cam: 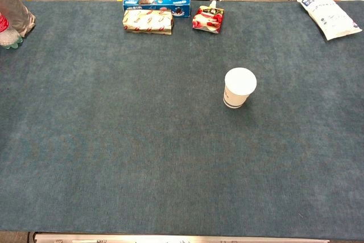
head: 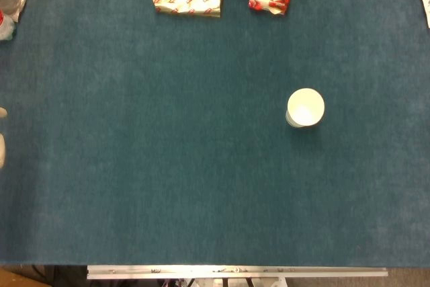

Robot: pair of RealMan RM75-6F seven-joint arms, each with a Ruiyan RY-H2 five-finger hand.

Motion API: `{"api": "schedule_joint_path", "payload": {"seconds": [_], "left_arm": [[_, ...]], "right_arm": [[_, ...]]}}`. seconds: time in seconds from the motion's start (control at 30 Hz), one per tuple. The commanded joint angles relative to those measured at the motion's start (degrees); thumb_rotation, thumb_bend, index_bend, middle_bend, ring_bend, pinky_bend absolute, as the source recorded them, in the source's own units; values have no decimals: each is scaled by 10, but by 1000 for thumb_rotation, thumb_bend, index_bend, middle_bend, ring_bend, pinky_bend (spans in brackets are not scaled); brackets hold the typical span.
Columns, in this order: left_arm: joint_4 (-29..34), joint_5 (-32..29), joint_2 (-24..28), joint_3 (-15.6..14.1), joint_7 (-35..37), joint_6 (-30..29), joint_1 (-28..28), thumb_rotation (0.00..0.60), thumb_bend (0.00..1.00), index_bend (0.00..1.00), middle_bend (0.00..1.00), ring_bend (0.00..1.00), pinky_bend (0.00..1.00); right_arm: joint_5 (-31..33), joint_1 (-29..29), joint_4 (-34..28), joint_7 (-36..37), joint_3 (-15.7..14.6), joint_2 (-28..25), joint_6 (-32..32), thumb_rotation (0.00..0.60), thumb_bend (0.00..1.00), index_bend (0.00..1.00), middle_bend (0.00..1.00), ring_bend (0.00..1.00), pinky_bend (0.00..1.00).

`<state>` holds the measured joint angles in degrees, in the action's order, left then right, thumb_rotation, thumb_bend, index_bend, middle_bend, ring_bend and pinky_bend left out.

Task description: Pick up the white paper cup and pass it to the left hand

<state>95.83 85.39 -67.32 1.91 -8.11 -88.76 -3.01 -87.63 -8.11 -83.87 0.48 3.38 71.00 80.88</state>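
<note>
White paper cup (cam: 239, 87): upright, mouth open upward, alone on the blue-green felt table top (cam: 142, 140), right of centre and well apart from everything else. Dark band visible around the lower wall in the chest view; interior apparently empty as seen from the head view (head: 306, 107).

Handling, as a judgement: very light, thin-walled, easily crushed or dented; likely to tip or skid on the felt if nudged from one side. Stiffest at the rolled rim and near the base. Best taken around the mid-wall with light, opposed pressure from thumb and fingers, low enough to leave the upper wall free for the receiving hand.

Hands: neither left nor right hand identifiable in either view. Pale blurred shape at the left edge of the head view too indistinct to name. Open or closed state therefore not to be told.

Stage: cup untouched, pickup not yet begun; transfer to the left hand entirely ahead.

Background, far edge of table: blue Oreo box (cam: 156, 0), cream-and-red wrapped snack pack (cam: 147, 21) just in front of it, red fruit-print pouch (cam: 208, 19) near by. Clear plastic bottle (cam: 12, 15) at far left corner; white printed bag (cam: 329, 14) at far right.
</note>
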Motion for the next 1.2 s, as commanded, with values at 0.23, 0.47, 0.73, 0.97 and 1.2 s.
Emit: {"api": "schedule_joint_path", "payload": {"seconds": [0.23, 0.47, 0.73, 0.97, 1.2], "left_arm": [[4, -5, 3, 5, 0, 11, -5, 600, 515, 358, 419, 281, 507], [0, -7, -4, 3, 2, 13, -4, 600, 515, 358, 420, 282, 508], [-10, -7, -15, 3, 4, 23, -8, 600, 515, 358, 422, 284, 510], [-17, -8, -21, 1, 7, 28, -9, 600, 515, 358, 423, 286, 521], [-16, -10, -23, -1, 4, 34, -10, 600, 515, 358, 430, 292, 535]], "right_arm": [[1, 0, 3, -1, -2, 5, 3, 600, 176, 169, 266, 253, 418], [-7, -2, -13, -7, -2, -7, 7, 600, 177, 169, 270, 254, 418], [-11, -3, -33, -20, -5, -20, 8, 600, 175, 169, 273, 254, 418], [-23, -25, -51, -43, -10, -31, -25, 600, 59, 169, 273, 254, 418], [-30, -71, -80, -107, -5, -41, -86, 600, 0, 169, 188, 154, 311]]}}
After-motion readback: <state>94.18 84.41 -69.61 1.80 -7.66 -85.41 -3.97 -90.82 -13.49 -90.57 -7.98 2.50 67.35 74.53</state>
